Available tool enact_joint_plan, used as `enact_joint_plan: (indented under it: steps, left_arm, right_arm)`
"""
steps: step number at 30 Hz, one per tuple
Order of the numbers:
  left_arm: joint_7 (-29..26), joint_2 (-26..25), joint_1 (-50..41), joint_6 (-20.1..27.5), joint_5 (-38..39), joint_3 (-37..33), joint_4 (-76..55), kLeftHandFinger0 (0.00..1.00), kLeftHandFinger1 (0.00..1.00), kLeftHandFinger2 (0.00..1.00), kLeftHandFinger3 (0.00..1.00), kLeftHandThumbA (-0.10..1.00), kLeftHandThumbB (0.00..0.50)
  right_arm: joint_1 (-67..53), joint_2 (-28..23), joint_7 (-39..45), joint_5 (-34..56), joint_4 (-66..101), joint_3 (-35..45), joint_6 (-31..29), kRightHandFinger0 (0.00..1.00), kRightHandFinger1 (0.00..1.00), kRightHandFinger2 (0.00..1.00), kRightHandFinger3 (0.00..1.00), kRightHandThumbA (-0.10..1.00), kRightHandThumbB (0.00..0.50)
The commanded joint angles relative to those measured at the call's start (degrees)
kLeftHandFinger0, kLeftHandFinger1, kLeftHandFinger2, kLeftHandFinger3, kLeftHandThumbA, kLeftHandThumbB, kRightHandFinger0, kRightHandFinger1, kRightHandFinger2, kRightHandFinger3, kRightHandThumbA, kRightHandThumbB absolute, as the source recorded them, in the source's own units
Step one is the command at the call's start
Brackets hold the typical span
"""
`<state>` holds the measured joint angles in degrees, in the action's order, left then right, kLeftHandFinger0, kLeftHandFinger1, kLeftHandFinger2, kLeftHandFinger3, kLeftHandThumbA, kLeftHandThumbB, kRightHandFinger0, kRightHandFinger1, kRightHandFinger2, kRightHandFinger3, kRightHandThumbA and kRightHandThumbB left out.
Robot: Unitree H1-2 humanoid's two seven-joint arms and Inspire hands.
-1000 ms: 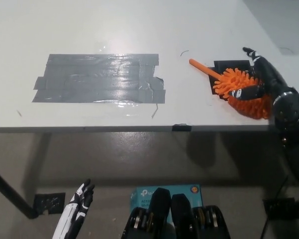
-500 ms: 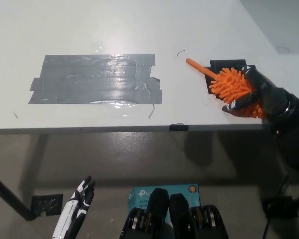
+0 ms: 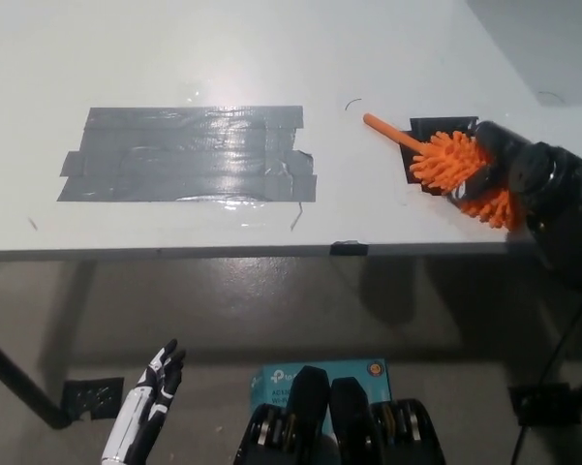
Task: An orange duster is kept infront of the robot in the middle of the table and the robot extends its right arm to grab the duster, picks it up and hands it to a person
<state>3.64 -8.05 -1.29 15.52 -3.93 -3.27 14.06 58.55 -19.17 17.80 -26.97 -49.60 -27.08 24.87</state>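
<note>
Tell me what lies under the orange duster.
A black patch on the white table shows beneath the orange duster. The right hand covers the rest.

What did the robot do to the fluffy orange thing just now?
The black right robot hand rolled over the fluffy orange duster and closed around its head. The duster barely moved and still lies on the white table. The white left robot hand stayed low.
</note>
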Motion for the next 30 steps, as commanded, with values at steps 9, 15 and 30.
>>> enact_joint_plan:
  steps: [9, 15, 30]
  left_arm:
    - [0.62, -0.63, 1.72, 0.63, 0.43, 0.28, -2.32, 1.00, 1.00, 1.00, 1.00, 0.90, 0.196]
    - [0.32, -0.74, 2.04, 0.75, -0.29, 0.21, -2.39, 1.00, 1.00, 1.00, 1.00, 0.94, 0.209]
    - [0.13, -1.00, 3.26, 0.90, -0.78, 0.35, -1.55, 0.99, 1.00, 1.00, 1.00, 0.96, 0.227]
  right_arm:
    - [1.18, -2.08, 6.29, -2.32, -4.15, -4.72, -4.01, 0.12, 0.34, 0.39, 1.00, -0.10, 0.211]
    - [-0.32, -3.09, 5.00, -0.17, -2.38, -1.85, -6.35, 0.00, 0.14, 0.20, 0.75, -0.10, 0.254]
    - [-5.08, 4.80, 2.82, 32.93, 5.40, 40.66, -0.50, 0.02, 0.56, 1.00, 1.00, -0.10, 0.128]
